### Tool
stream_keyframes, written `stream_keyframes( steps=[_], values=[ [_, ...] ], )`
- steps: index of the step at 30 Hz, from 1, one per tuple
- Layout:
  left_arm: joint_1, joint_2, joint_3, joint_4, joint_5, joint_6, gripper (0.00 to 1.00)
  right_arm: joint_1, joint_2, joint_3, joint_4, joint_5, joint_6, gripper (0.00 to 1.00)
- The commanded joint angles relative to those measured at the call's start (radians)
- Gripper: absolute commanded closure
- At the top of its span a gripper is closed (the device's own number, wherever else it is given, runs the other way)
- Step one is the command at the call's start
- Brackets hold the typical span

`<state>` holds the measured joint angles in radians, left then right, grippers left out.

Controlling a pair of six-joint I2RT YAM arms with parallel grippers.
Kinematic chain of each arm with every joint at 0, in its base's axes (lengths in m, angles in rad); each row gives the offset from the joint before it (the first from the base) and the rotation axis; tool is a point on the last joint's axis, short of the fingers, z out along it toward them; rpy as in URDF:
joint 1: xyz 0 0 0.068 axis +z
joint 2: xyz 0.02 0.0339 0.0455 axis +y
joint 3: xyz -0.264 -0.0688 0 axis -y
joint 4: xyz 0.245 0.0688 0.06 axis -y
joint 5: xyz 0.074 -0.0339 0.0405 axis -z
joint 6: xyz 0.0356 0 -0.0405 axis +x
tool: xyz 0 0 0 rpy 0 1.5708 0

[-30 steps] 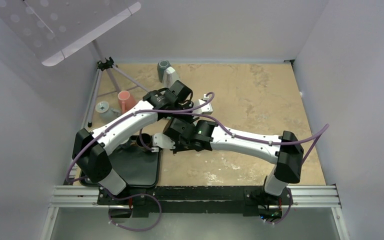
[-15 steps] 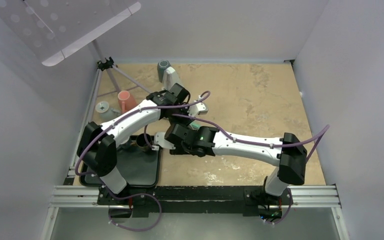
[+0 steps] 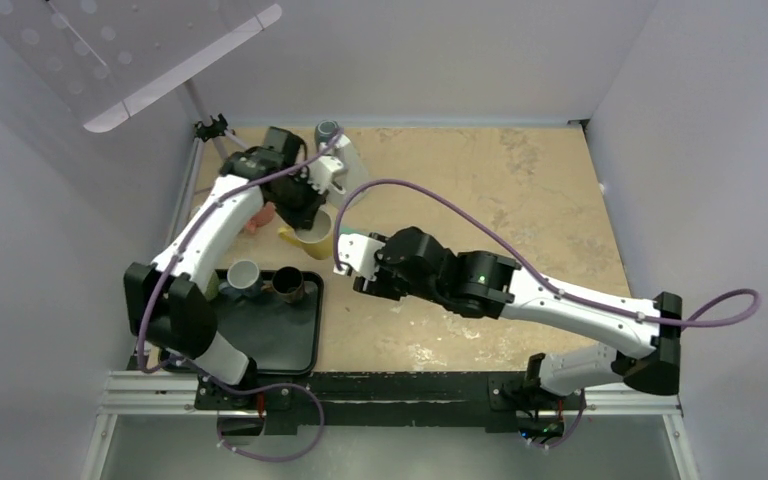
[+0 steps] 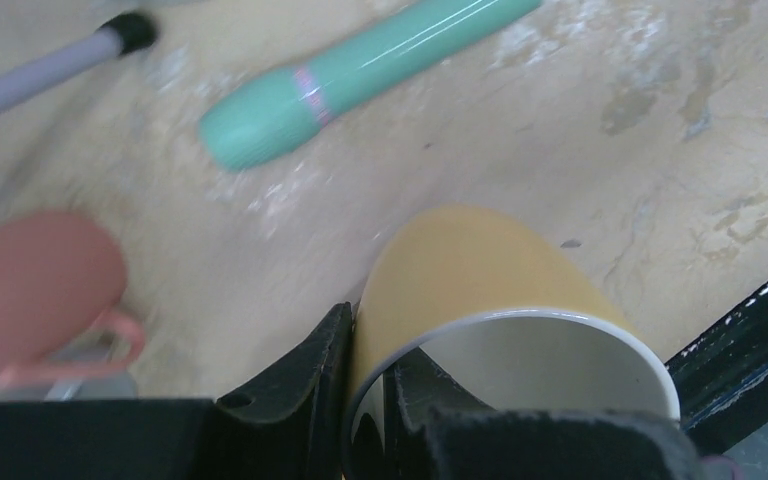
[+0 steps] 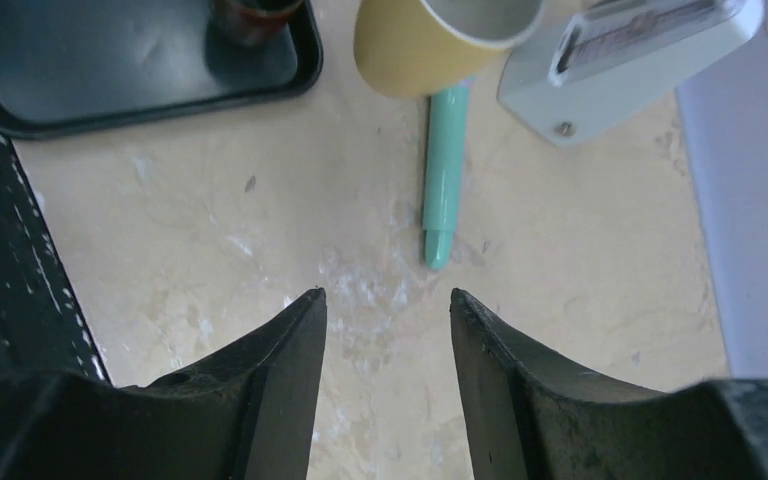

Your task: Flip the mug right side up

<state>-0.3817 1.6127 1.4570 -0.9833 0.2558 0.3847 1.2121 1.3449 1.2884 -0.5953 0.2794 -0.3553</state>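
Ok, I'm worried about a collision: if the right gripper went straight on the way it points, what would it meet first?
Likely the bare table, just short of the teal pen; the yellow mug lies further on. The right gripper is open, and depth is unclear.

Yellow mug [image 4: 460,262] — white inside — held tilted.

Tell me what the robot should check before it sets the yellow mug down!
1. Grip: the left tool pinches the yellow mug by its rim: ok.
2. Open end faces up: ok.
3. Mug standing straight: cannot tell, it looks tilted.
4. The right tool is open and away from the mug: ok.
5. The green pen is out of the way: not ok, it lies right by the mug.
6. Bare space on the tray: ok.
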Motion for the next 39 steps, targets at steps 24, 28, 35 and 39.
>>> stream_keyframes(
  steps=[24,28,35,39],
  values=[
    [1.025,-0.604,-0.180,-0.544,-0.036,0.329,1.00,-0.306,-0.160,-0.161,0.396,-0.369,-0.077,0.45],
    [1.131,-0.635,-0.348,-0.417,-0.098,0.425,1.00,-0.306,-0.233,-0.233,0.455,-0.369,-0.089,0.41],
    [1.162,-0.647,-0.494,-0.165,-0.165,0.490,1.00,-0.306,-0.322,-0.289,0.478,-0.375,-0.098,0.39],
    [1.175,-0.604,-0.558,-0.109,-0.212,0.566,1.00,-0.306,-0.339,-0.313,0.487,-0.366,-0.106,0.37]
  ],
)
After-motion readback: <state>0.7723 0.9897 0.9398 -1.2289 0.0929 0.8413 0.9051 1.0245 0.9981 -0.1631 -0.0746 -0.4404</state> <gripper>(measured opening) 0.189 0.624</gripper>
